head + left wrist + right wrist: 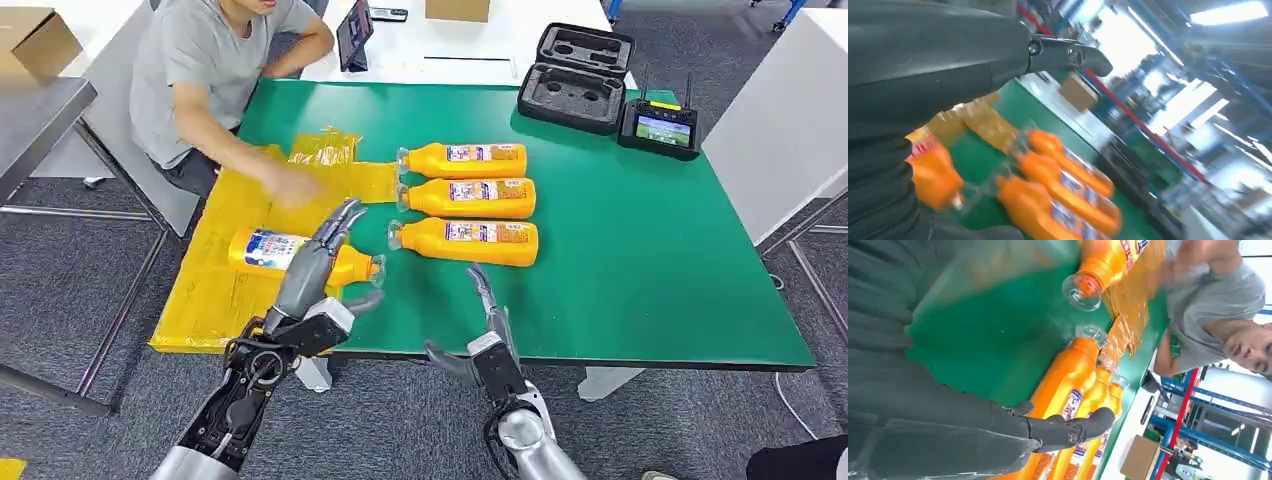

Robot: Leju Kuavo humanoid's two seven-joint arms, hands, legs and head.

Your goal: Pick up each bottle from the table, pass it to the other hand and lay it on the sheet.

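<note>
One orange bottle (300,252) lies on its side on the yellow plastic sheet (215,290) at the tabletop's left edge, its clear cap pointing right toward the green table (640,270). The left hand (315,275) is well above it with its fingers stretched out long and apart, holding nothing; they do not touch the bottle. Three more orange bottles lie in a row on the bare green near the middle of the tabletop, caps to the left: the far bottle (463,159), the middle bottle (468,197) and the near bottle (466,241), each just beside the next. All carry a white and blue label, its writing too small to read. The right hand (487,325) stands at the front edge of the tabletop just short of the near bottle, fingers spread and empty.

A person (205,75) in a grey shirt sits at the left far corner, one hand (290,185) on the far part of the sheet. A black foam-lined case (577,77) and a remote controller (659,126) with a lit screen sit toward the far right corner.
</note>
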